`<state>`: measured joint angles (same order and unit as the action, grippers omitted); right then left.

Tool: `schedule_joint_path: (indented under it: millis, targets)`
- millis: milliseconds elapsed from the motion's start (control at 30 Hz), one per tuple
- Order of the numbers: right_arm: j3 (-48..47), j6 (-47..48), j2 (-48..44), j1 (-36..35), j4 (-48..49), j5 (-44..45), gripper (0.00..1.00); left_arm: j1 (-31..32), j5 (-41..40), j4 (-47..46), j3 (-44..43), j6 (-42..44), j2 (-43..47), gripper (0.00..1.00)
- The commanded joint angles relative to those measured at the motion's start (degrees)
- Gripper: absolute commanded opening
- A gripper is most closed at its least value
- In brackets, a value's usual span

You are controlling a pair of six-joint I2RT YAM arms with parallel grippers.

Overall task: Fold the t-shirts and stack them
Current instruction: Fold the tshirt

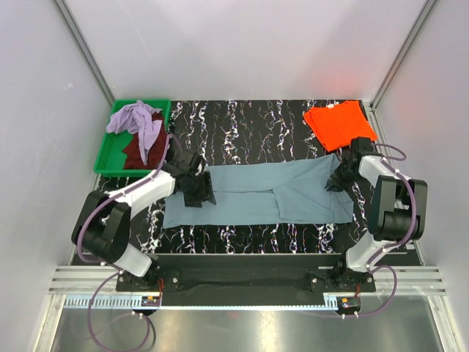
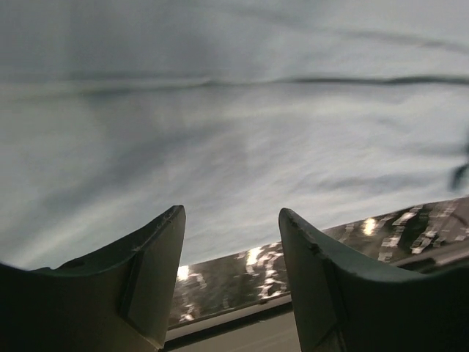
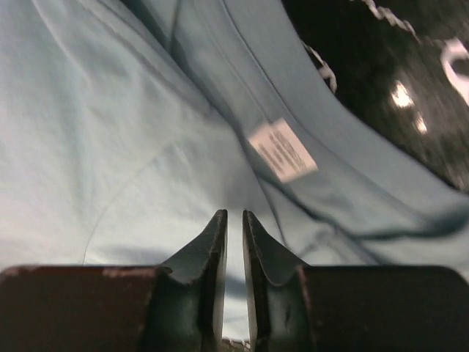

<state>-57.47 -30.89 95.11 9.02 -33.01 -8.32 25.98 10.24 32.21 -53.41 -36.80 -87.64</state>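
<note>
Looks like the step in hand is the crosswise fold on the blue-grey t-shirt [image 1: 256, 194]. It's lying flat as a long band across the middle of the worktop [image 1: 242, 121], sides already tucked in, running from 9 to 3 o'clock. The left gripper [image 2: 231, 220] sits on the 9 o'clock end with its fingers wide apart and nothing between them, just cloth ahead and the worktop edge showing through the gap. The right gripper [image 3: 234, 216] is down at the 3 o'clock end by the collar, near the white neck label [image 3: 282, 150]. Its fingers are all but closed, and I can't tell if any cloth is nipped in that sliver. To do this well, I'd pinch both layers at one end, lift just enough to clear the cloth, carry that end straight over to the other so the edges line up, and pin the far end so the band doesn't skate. As for what's around: the green tray [image 1: 110, 155] at 10 o'clock holds a lavender t-shirt [image 1: 135, 117] heaped over a maroon t-shirt [image 1: 135, 150], both unfolded. The orange t-shirt [image 1: 341, 123] is folded at 1 o'clock, just beyond the right gripper. It's probably the stack spot and it's close, so a wide swing could snag it.
</note>
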Motion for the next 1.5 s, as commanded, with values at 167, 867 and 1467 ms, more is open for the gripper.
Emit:
schedule_joint_path:
  millis: [167,867,1467]
  targets:
    - [-3.43,3.47,7.8,-0.93,8.84,-2.49,0.22,0.13,-4.79,-0.04,8.75,-0.46,4.23,0.59]
    - [-25.14,6.9,24.94,-12.0,4.37,-4.08,0.27,0.57,-0.75,1.54,25.81,-17.96,32.52,0.57]
    - [-61.42,10.94,46.73,-16.93,-8.89,-1.37,0.28,0.65,-6.2,2.52,20.53,-10.31,28.77,0.6]
